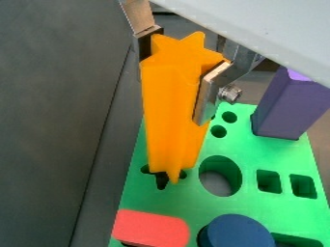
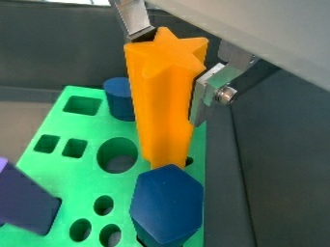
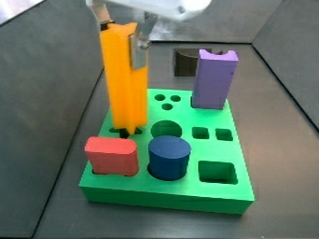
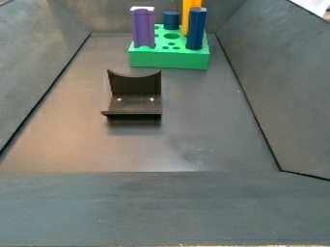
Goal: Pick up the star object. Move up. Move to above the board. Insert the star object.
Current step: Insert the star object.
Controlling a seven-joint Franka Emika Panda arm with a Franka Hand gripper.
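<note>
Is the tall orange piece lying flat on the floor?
No. The star object is upright with its foot just above the board, the tool at its top.
</note>
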